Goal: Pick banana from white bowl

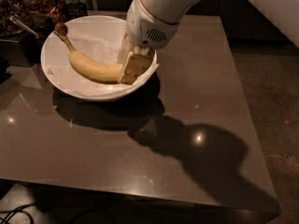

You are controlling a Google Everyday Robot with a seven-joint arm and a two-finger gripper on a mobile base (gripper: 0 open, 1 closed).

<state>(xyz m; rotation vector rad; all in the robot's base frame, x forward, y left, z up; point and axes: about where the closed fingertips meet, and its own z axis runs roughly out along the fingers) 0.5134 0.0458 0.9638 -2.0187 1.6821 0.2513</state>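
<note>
The banana (pixel 91 66) is pale yellow and curved, with its dark stem tip pointing up and left over the bowl's rim. It hangs above the white bowl (pixel 60 85), which is lined with crumpled white paper and stands at the back left of the table. My gripper (pixel 131 69) comes down from the upper right and is shut on the banana's right end, holding it lifted and tilted inside the bowl's span.
The bowl stands on a dark glossy table (pixel 154 143) whose front edge runs along the bottom. Cluttered dark items (pixel 28 8) sit behind the bowl at the far left. The floor (pixel 271 92) lies to the right.
</note>
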